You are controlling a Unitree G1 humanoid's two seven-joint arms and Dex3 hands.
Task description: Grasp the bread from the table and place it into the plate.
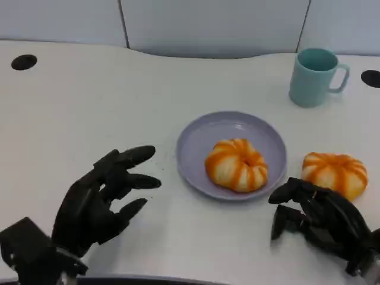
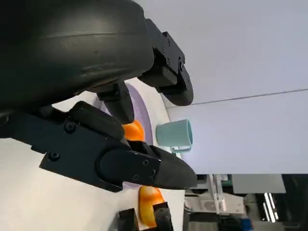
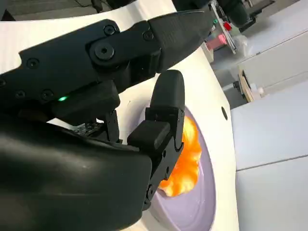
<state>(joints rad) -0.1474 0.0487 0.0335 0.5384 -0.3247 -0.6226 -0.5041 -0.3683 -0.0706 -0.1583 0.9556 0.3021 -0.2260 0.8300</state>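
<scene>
At the near edge of the white counter [image 1: 77,101], the left hand [image 1: 101,196] is seen with fingers spread apart and nothing held. The right hand [image 1: 320,217] is seen at the near right, fingers curled loosely downward over the bare counter, nothing gripped; its fingertips lie just in front of a piece of bread [image 1: 335,172] resting on the counter, and whether they touch it cannot be told.

This bread is a round orange-and-white striped ring lying flat, so no long axis can be made out; it sits just to the right of the plate [image 1: 202,139]. A second, similar bread [image 1: 237,164] lies flat in the lilac plate, near its middle, its centre dimple facing up.

Farther back on the right, a teal mug [image 1: 312,77] stands upright, handle turned to the right, well apart from the plate. Two dark round holes are set into the counter at the far left [image 1: 24,62] and far right [image 1: 370,78]. The counter's far edge curves, and pale wall panels [image 1: 208,24] stand behind it. Open bare surface is left between the two hands and across the left half.
</scene>
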